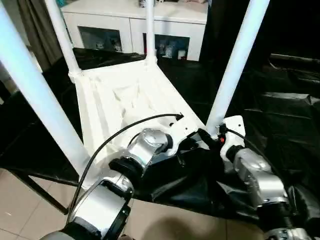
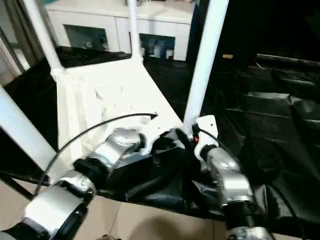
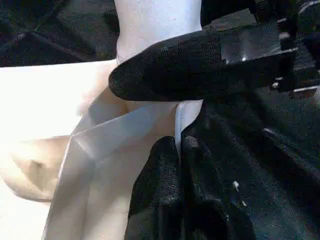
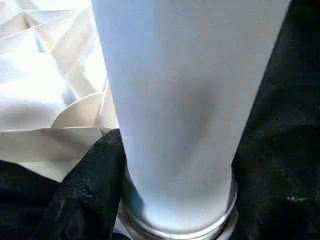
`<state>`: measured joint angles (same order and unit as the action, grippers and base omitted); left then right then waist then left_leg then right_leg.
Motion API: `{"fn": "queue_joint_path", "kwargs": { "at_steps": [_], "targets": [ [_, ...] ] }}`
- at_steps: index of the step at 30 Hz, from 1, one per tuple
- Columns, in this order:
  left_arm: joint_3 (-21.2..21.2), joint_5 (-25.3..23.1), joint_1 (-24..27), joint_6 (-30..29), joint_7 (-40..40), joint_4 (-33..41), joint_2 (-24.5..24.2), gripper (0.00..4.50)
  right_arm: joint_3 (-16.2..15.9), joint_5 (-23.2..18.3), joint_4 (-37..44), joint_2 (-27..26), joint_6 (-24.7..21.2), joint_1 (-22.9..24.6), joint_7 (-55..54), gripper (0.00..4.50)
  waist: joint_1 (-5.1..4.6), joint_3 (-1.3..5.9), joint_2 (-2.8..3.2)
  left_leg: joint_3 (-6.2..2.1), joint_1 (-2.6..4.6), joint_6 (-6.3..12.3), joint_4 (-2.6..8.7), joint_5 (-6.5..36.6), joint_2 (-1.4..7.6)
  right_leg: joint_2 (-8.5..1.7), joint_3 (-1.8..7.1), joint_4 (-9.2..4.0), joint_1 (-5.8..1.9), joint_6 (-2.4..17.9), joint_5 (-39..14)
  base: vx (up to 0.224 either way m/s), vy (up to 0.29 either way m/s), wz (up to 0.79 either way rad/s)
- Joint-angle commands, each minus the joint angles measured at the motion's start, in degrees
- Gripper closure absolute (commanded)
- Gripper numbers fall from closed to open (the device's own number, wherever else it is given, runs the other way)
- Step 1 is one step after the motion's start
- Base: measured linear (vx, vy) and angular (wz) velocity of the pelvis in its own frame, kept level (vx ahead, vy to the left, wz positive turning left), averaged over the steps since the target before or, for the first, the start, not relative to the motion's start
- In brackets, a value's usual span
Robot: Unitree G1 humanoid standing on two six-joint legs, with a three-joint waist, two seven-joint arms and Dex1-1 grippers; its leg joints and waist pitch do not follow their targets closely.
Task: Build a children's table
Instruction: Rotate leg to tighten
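Head views: the white plastic square table top (image 1: pixel 125 100) is lying ribbed underside up on a work surface draped in black plastic sheeting (image 1: pixel 280 115), its near edge sitting close to the surface's near edge. Four long round tapered white legs are standing upright in the corner sockets: near-left leg (image 1: pixel 35 95), near-right leg (image 1: pixel 235 65), far-left leg (image 1: pixel 62 35), far-right leg (image 1: pixel 150 30). Both silver forearms are reaching in from the near edge. The left gripper (image 1: pixel 192 140) is sitting at the top's near-right corner, and the right gripper (image 1: pixel 220 137) is sitting at the base of the near-right leg, just beside the left one. A white cabinet with glass doors (image 1: pixel 135 25) is standing beyond the far edge. Left wrist view: the left gripper's black fingers (image 3: pixel 160 190) are pressing together, pinching a thin white rib or edge of the table top (image 3: pixel 100 155) between them; one black finger of the right gripper (image 3: pixel 175 65) is lying across the base of the near-right leg (image 3: pixel 150 20). Right wrist view: the near-right leg (image 4: pixel 185 110) is rising out of its round socket, with a black finger (image 4: pixel 90 190) resting against its side; the jaws are standing wide around the leg, though a firm clamp cannot be told.
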<state>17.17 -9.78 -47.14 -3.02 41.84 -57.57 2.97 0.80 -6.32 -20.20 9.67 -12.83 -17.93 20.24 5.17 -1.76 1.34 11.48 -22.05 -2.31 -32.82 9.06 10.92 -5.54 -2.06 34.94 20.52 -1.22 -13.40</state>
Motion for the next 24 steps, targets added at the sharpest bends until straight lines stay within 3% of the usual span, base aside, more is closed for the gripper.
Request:
{"fn": "queue_joint_path", "kwargs": {
  "at_steps": [1, 2, 3, 6, 8, 13, 14, 16, 19, 22, 24],
  "targets": [
    [-0.11, -0.57, -0.06, 1.01, -4.38, -2.36, 1.6, 4.5, -6.26, 1.47, 0.41, -2.36, 0.22, 1.71, 3.0, 1.85, -0.03, 2.5, -1.39, -1.39, 1.22, 1.55, 3.95, 13.79, 2.19, -3.18, 1.66, -5.23, -0.71, 9.95, -9.14, 0.0, 0.0, 0.0],
    [-0.12, -0.48, -0.14, 1.36, -3.7, -2.53, 1.38, 4.5, -6.11, 0.53, 0.53, -2.4, 0.77, 1.73, 4.11, 1.29, 0.09, 2.55, -0.73, -1.46, 1.18, 1.82, 3.93, 13.6, 2.17, -3.23, 1.64, -5.16, -0.74, 9.87, -8.83, 0.0, 0.0, 0.0],
    [-0.21, -0.33, -0.15, 1.47, -3.07, -2.57, 1.13, 4.5, -5.71, -0.29, 0.64, -2.34, 0.98, 1.68, 4.78, 1.15, -0.1, 2.36, -1.14, -1.37, 1.08, 2.01, 3.99, 13.86, 2.12, -3.08, 1.62, -5.39, -0.68, 9.67, -9.09, 0.0, 0.0, 0.0],
    [-0.23, -0.08, 0.05, 2.17, -0.77, -2.46, 0.3, 4.5, -4.54, -2.79, 1.6, -1.95, 0.42, 1.57, 7.71, 1.13, -0.01, 2.42, -1.12, -1.44, 1.12, 2.22, 4.07, 14.61, 2.19, -3.18, 1.58, -5.42, -0.74, 9.6, -10.69, 0.0, 0.0, 0.0],
    [0.08, 0.86, 1.09, 3.92, 5.2, -1.06, -1.77, 4.5, -5.34, -4.45, 4.03, 1.76, 0.06, 1.75, 14.76, 0.73, 0.1, 2.46, -1.24, -1.49, 1.05, 2.57, 4.08, 14.34, 2.27, -3.22, 1.54, -5.48, -0.88, 9.53, -10.71, 0.0, 0.0, 0.0],
    [0.55, 3.58, 3.71, 6.71, 18.37, 2.26, -6.02, 4.5, -6.69, -5.47, 6.42, 9.03, 2.11, 2.69, 26.06, 0.73, 0.34, 2.68, -1.27, -1.25, 0.67, 5.39, 3.44, 10.47, 2.23, -3.09, 1.43, -4.62, -1.09, 11.39, -2.81, 0.0, 0.0, 0.0],
    [0.54, 4.06, 4.07, 6.78, 20.35, 2.81, -6.88, 4.5, -6.62, -6.08, 6.67, 10.03, 2.18, 2.8, 27.89, 0.73, 0.24, 2.65, -1.53, -1.13, 0.68, 5.51, 3.43, 10.41, 2.24, -3.04, 1.4, -4.6, -1.01, 11.87, -3.02, 0.0, 0.0, 0.0],
    [0.71, 5.09, 4.96, 6.65, 25.71, 4.27, -9.6, 4.5, -6.56, -7.44, 7.59, 12.81, 2.75, 3.21, 32.77, 0.73, 0.41, 2.66, -1.24, -1.15, 0.71, 5.53, 3.46, 10.01, 2.46, -3.08, 1.35, -4.41, -1.04, 12.69, -3.22, 0.0, 0.0, 0.0],
    [1.1, 6.13, 6.05, 5.16, 31.78, 6.02, -12.55, 4.5, -6.48, -8.11, 7.92, 15.18, 3.33, 3.47, 36.91, 0.73, 0.55, 2.59, -1.34, -1.09, 0.87, 5.64, 3.56, 10.93, 2.67, -3.05, 1.32, -4.26, -0.9, 13.53, -3.81, 0.0, 0.0, 0.0],
    [1.04, 6.5, 6.59, 5.13, 33.76, 6.59, -13.84, 4.5, -6.63, -8.35, 8.02, 16.15, 3.4, 3.59, 38.84, 0.73, 0.68, 2.56, -1.25, -1.04, 1.11, 4.79, 3.71, 11.69, 2.91, -3.06, 1.42, -4.3, -0.67, 14.25, -4.77, 0.0, 0.0, 0.0],
    [0.48, 6.88, 7.41, 5.36, 35.67, 7.17, -15.55, 4.5, -7.5, -8.57, 8.01, 17.09, 3.59, 3.6, 41.4, 0.73, 0.75, 2.47, -1.7, -1.05, 0.87, 4.68, 3.73, 11.59, 2.8, -3.08, 1.37, -4.13, -0.81, 14.31, -4.25, 0.0, 0.0, 0.0]
  ]
}}
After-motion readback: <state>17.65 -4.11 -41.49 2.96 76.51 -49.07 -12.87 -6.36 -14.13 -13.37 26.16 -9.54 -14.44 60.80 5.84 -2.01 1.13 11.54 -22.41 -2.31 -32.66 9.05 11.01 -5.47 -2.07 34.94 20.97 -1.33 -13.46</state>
